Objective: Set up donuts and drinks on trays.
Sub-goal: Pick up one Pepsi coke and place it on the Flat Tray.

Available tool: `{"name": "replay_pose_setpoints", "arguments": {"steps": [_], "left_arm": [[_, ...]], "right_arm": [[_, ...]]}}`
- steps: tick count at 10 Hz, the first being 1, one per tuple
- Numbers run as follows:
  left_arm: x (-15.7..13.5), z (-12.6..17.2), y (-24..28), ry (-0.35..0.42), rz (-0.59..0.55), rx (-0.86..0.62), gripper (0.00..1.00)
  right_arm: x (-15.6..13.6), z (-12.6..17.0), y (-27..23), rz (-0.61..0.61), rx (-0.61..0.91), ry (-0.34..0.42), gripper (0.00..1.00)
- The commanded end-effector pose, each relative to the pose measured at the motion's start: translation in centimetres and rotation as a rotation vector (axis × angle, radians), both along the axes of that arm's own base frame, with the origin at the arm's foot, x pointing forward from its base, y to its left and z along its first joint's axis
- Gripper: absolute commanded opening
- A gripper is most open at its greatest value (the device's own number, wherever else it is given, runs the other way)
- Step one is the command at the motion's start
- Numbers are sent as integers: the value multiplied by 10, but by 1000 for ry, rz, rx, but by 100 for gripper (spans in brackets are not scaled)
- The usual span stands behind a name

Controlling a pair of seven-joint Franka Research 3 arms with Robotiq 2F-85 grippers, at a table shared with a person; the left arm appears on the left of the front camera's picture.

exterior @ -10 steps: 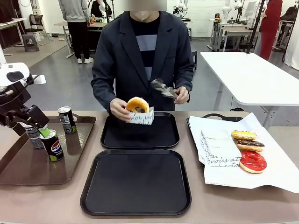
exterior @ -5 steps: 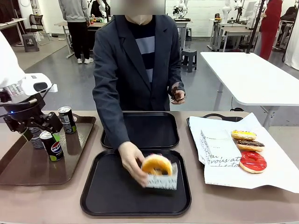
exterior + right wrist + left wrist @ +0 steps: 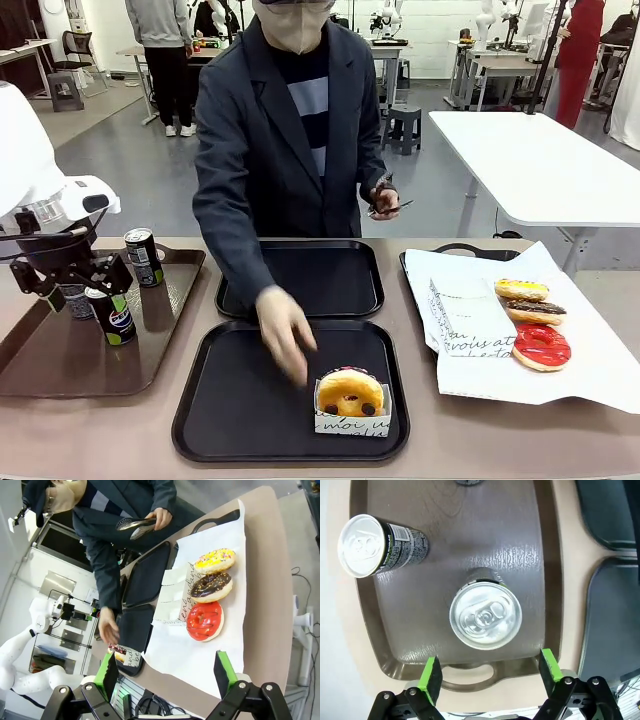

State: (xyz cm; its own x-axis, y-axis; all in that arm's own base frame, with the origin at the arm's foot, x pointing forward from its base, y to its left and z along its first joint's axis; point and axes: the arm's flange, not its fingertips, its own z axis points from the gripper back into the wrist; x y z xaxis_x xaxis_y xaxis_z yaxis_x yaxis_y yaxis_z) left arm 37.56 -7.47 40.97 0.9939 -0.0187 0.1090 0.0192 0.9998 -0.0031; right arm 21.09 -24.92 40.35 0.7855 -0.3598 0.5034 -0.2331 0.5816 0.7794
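Inspection from the floor: the left gripper (image 3: 490, 669) hangs with its jaws spread wide and nothing between them, just short of the Pepsi can (image 3: 485, 615), which stands upright near the front of the brown tray (image 3: 60, 370). The right gripper (image 3: 165, 672) is likewise spread and empty, tilted towards the paper (image 3: 200, 645) that carries three donuts (image 3: 536, 311). One sleeved donut (image 3: 350, 395) sits in the near right corner of the near black tray (image 3: 240, 400); the far black tray (image 3: 300, 280) is bare, and no drink has reached either tray. Main hazard, in my judgement: the grey can (image 3: 72, 298) stands just beside the Pepsi can, so a finger coming down on that side could clip it and topple it — a slim can tips easily. The green-marked can (image 3: 144, 256) stands farther back and looks safe. A second concern is the grip itself: pads closing too high, on the rim, could let the smooth can slip during the lift. Third, the person's hand (image 3: 285, 335) hovers over the near black tray (blurred, apparently in motion) — a can carried across now risks striking it, or nudging the donut out of its sleeve. Placement should wait for the hand to clear.
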Motion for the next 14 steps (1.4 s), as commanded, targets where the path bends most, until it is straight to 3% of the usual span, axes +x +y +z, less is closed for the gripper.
{"name": "replay_pose_setpoints", "arguments": {"steps": [1,14], "left_arm": [[13,-9,5,-1,47,-3,100],[40,-26,-11,8,31,-73,100]], "right_arm": [[3,0,-1,-3,13,-34,100],[3,0,-1,-3,13,-34,100]]}}
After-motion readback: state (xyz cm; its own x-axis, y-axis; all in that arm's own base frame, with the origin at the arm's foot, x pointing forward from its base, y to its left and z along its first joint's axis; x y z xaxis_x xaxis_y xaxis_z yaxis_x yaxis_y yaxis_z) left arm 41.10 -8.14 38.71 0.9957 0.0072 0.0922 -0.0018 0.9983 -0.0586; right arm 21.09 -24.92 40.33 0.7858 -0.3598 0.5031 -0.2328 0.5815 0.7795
